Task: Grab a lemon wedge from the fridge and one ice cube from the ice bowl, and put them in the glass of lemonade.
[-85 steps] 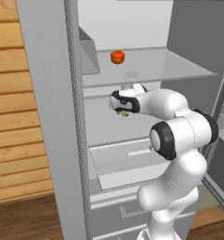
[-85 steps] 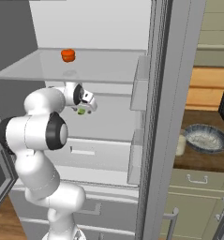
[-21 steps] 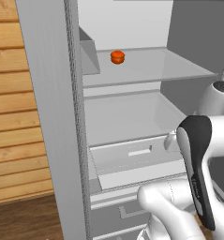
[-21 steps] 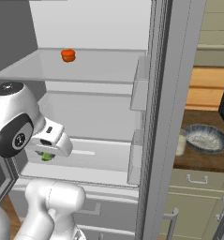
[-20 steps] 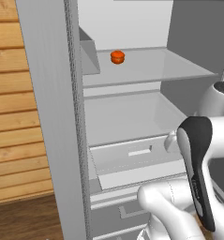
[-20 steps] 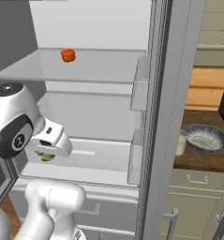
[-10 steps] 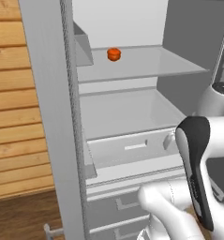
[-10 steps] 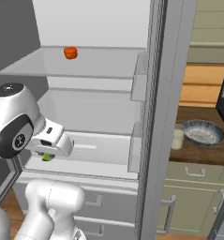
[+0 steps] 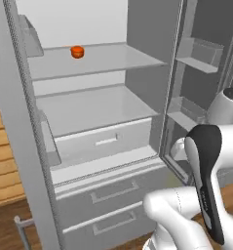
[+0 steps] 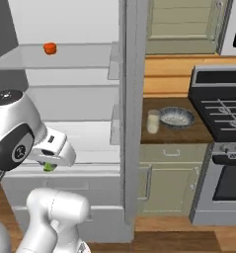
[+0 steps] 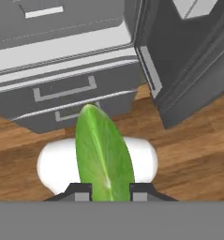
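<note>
Base has swung right since earlier; gripper (image 11: pixel 107 190) clamped on wedge (image 11: pixel 103 154): light, slick, pinched mid-body.

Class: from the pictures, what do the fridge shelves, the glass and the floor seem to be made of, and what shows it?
Fridge shelves: probably frosted glass or plastic; pale, smooth, slightly see-through.
Glass: clear glass or plastic; pale liquid shows through its wall.
Floor: wood planks, matt finish; brown grain lines and board seams.
</note>
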Motion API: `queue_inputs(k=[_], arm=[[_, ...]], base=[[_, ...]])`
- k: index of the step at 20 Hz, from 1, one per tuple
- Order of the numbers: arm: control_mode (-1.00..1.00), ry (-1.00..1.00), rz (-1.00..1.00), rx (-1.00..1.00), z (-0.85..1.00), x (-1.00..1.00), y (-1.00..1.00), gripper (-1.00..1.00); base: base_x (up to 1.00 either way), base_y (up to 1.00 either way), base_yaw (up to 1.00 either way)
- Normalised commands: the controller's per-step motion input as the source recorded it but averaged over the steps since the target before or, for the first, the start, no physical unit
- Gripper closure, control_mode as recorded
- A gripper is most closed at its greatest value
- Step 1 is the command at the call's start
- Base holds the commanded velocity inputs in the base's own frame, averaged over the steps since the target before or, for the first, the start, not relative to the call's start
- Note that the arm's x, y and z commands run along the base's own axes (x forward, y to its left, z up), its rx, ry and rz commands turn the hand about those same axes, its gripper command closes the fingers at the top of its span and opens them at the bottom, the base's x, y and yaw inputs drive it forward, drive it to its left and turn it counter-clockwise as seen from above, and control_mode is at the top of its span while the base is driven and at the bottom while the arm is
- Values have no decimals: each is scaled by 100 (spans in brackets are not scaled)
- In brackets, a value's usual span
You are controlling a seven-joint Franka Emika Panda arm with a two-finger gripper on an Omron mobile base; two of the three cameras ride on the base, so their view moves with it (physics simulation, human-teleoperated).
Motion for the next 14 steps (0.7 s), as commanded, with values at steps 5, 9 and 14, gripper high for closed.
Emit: queue_inputs(k=[5, 9, 14], arm=[[100, 0, 0, 0, 0, 0, 0, 100], [100, 0, 0, 0, 0, 0, 0, 100], [100, 0, 0, 0, 0, 0, 0, 100]], base=[[2, -23, -89], [8, -62, -75], [76, -51, -34]])
